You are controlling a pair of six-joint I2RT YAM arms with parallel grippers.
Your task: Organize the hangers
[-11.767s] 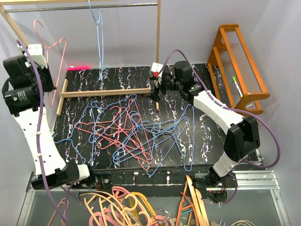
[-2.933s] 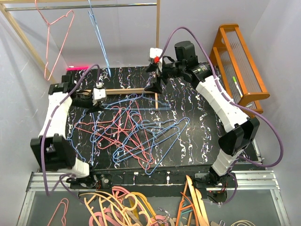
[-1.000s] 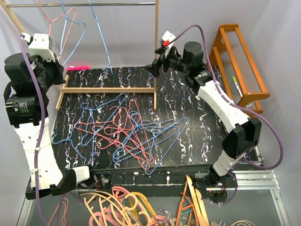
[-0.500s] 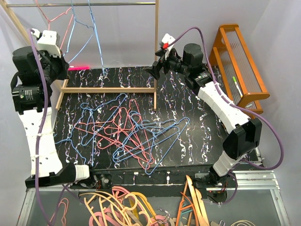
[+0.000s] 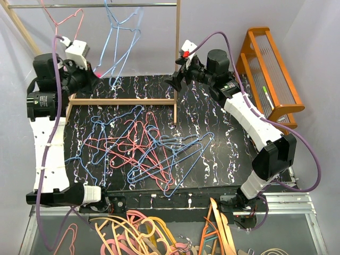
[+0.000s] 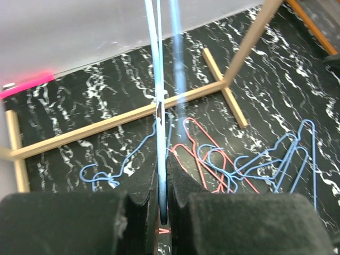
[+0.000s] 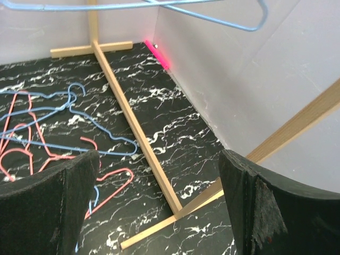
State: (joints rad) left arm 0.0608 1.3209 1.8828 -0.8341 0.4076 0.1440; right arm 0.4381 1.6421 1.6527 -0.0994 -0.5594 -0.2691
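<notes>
A tangled pile of thin pink-red and light blue wire hangers [image 5: 143, 149] lies on the black marbled table [image 5: 212, 111]; it also shows in the left wrist view [image 6: 239, 164]. A pink hanger [image 5: 64, 18] and blue hangers [image 5: 121, 32] are up at the metal rail [image 5: 154, 5]. My left gripper [image 5: 91, 79] is raised at the back left and shut on the wire of a blue hanger [image 6: 159, 106], pinched between the pads [image 6: 162, 172]. My right gripper [image 5: 172, 82] is open and empty beside the rack's right post [image 5: 177, 53]; its view [image 7: 159, 159] shows a blue hanger [image 7: 212, 16] overhead.
The wooden rack's base bar [image 5: 122, 101] crosses the back of the table. An orange wooden stand [image 5: 271, 69] sits at the right. Thicker orange, pink and cream hangers [image 5: 143, 234] lie below the front edge. Walls close in at the back and left.
My left arm has swung right with the blue hanger in its grip, and the hanger has shifted right along the rail. The right arm has risen.
</notes>
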